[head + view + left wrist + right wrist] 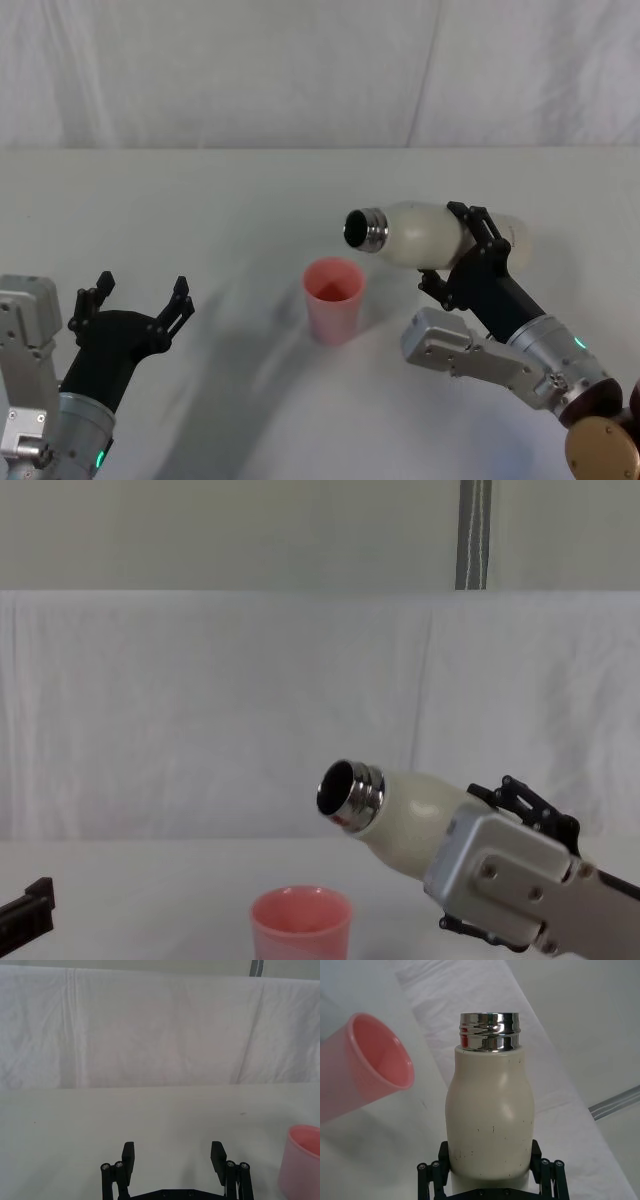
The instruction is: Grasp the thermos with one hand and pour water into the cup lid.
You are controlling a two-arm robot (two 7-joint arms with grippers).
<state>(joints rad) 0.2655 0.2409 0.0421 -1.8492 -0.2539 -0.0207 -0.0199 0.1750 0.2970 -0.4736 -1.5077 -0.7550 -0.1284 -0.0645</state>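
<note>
A: Where is the thermos right now?

B: Off the table, clamped around its body by the right gripper. It lies nearly on its side, tilted, with the steel neck pointing left toward the middle of the scene. From the chest camera the open mouth sits higher than the cup lid and a little to its right.

A: And the cup lid?

B: Upright on the table near the centre, to the left of and nearer than the thermos mouth in the head view. Its pink inside is visible; I cannot tell whether any water is in it.

A: Is anything in the way between bottle and cup?

B: No. Only open air lies between the neck and the rim. In the right wrist view the cup lid lies beside the thermos, apart from it, and the black fingers press both flanks of the cream body.

A: The other arm?

B: The left gripper hovers at the near left, well apart from the cup, its jaws spread wide and holding nothing. Its wrist camera catches the cup lid at the edge.

A: Anything else around?

B: A white draped cloth runs behind the table's far edge.
</note>
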